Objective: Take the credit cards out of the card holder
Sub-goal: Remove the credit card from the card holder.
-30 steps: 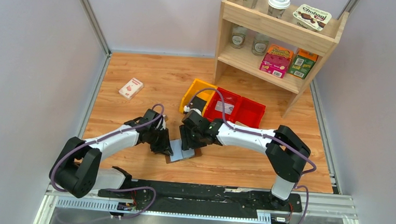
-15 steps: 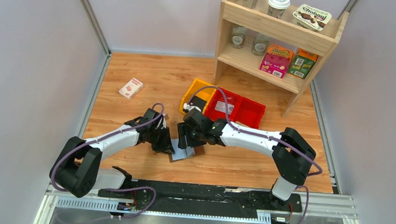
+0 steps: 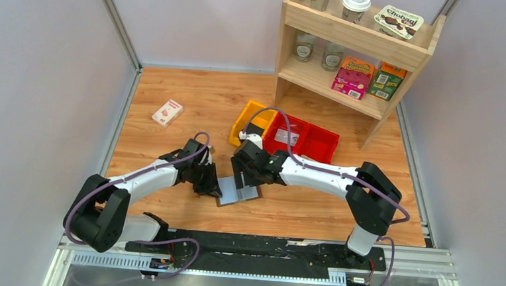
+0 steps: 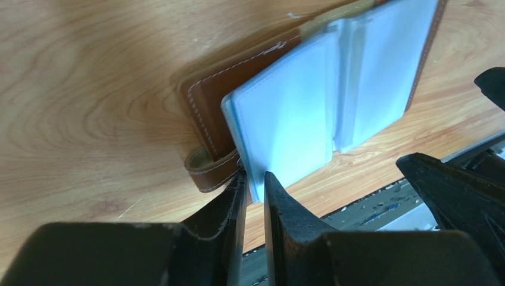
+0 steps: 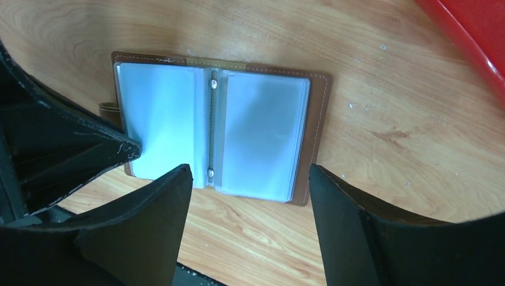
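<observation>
The card holder lies open on the wooden table, a brown cover with pale blue-grey sleeve pages on a small ring spine. I cannot make out the credit cards inside the sleeves. My left gripper is shut on the outer edge of the left-hand pages, next to the brown strap loop. It also shows in the top view. My right gripper hovers open over the holder's near edge, its jaws wide and holding nothing; the top view shows it above the holder's right half.
Red bins and a yellow bin stand just behind the right arm; a red bin's corner shows in the right wrist view. A white-and-red small box lies far left. A wooden shelf with groceries stands at back right.
My right gripper's jaws have spread wider and let go of the holder's right half, which now lies flat. The left gripper keeps its hold and has not moved.
</observation>
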You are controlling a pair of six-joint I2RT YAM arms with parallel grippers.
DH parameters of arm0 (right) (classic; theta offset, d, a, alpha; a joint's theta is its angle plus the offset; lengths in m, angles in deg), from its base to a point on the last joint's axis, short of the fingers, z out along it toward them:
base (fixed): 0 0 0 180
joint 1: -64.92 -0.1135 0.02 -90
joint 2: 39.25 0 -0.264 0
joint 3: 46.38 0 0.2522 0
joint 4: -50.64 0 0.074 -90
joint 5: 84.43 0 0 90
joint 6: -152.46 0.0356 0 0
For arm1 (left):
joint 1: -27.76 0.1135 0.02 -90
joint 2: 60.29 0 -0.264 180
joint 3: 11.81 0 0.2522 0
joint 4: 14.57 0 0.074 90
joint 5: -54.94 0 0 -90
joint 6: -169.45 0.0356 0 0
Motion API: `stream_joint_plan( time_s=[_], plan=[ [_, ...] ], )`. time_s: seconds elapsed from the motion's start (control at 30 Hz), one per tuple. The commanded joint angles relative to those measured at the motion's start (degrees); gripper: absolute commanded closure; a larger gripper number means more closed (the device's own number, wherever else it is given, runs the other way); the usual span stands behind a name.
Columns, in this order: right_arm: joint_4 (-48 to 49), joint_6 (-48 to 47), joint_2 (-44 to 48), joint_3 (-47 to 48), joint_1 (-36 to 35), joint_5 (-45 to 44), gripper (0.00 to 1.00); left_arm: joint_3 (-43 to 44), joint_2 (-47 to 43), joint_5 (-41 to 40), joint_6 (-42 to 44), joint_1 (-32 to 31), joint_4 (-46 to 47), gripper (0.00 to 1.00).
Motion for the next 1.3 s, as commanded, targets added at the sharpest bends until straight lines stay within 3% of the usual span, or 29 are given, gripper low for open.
stream_joint_plan(
  time_s=[0.0,0.5,0.77,1.0,1.27],
  plan=[
    [2.5,-1.1,-2.9,2.5,-0.3,-0.4,0.25,0.8,-1.0,-4.4,1.1,-0.2,-3.7,0.76],
    [7.3,-0.7,-6.9,2.1,0.0,5.7,0.21,0.5,0.2,-5.0,2.3,-0.1,-4.3,0.78],
    [7.1,-0.5,-5.4,2.1,0.0,4.7,0.21,0.2,-0.7,-4.4,2.2,-0.2,-3.9,0.79],
    [4.2,0.1,-4.5,2.9,-0.1,-1.3,0.2,0.1,-1.1,-4.5,2.0,-0.2,-3.9,0.79],
    [6.4,0.0,-5.1,2.4,0.0,1.3,0.21,0.1,-0.9,-4.4,2.1,-0.2,-3.9,0.79]
  ],
)
